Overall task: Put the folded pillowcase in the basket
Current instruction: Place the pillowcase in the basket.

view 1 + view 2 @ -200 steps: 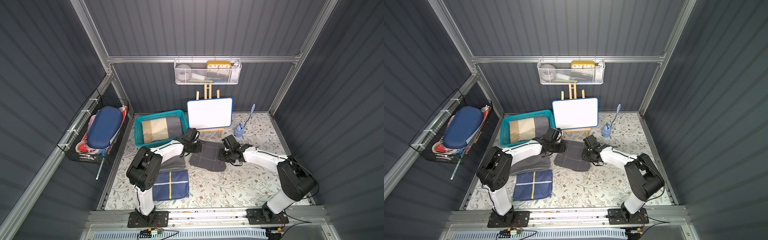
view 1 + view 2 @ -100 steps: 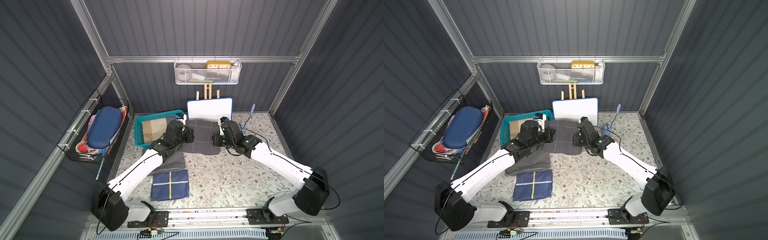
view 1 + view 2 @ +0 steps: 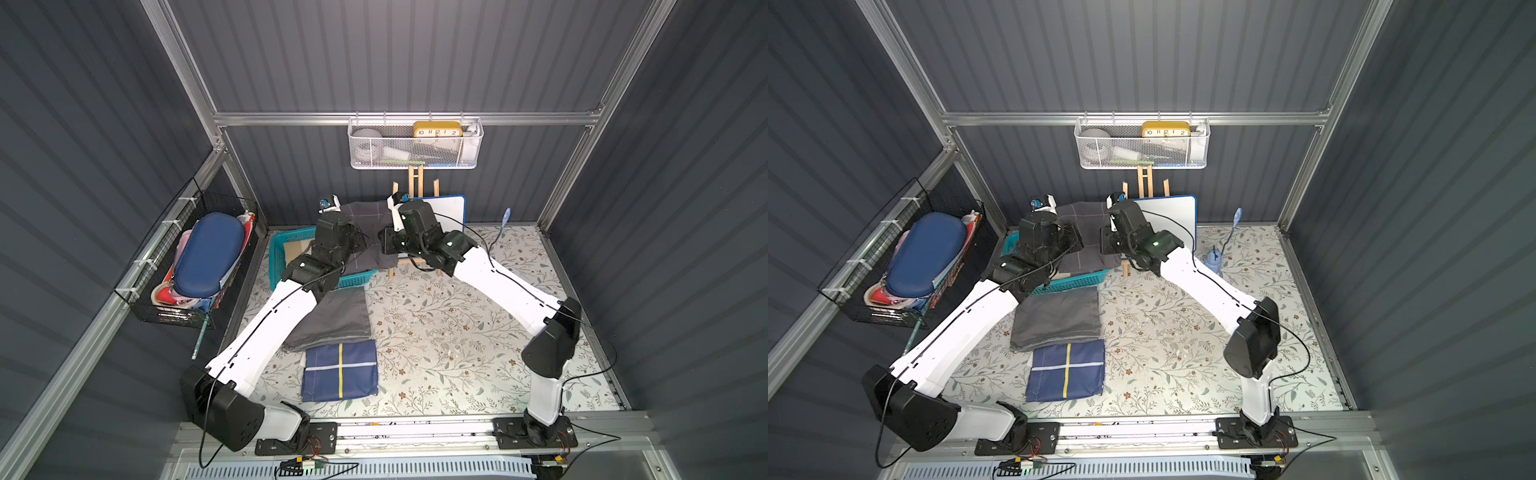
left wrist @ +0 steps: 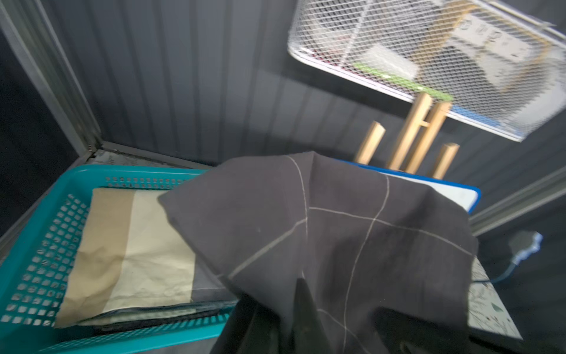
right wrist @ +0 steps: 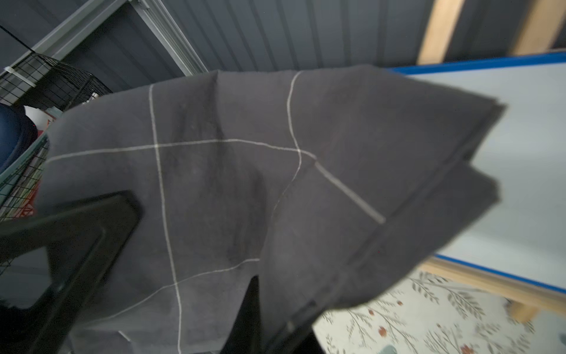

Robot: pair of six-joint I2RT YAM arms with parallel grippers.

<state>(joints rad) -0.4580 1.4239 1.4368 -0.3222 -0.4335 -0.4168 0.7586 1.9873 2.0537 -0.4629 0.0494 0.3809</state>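
Cloths lay nearest on the flowered mat [image 3: 436,332]: a folded navy one [image 3: 340,370] and, just beyond it, a plain grey one [image 3: 334,318]. Farther in, the left gripper [image 4: 301,309] and the right gripper [image 5: 266,312] each had its jaws pressed together on an edge of the pillowcase [image 3: 365,220]. This dark grey cloth with thin pale lines hung lifted between them, sagging a little, above the right end of the basket [image 3: 277,253]. The basket, at far left, already held a tan-and-cream cloth [image 4: 131,251]. Behind stood a whiteboard [image 3: 446,208]. The step in hand seemed to be the carry over the basket. To do it well, both arms should travel left together at an even spacing, so the fold stayed flat. They should clear the near rim and the whiteboard, lower until the pillowcase rested on the cloth inside, and only then let go, both sides at once.
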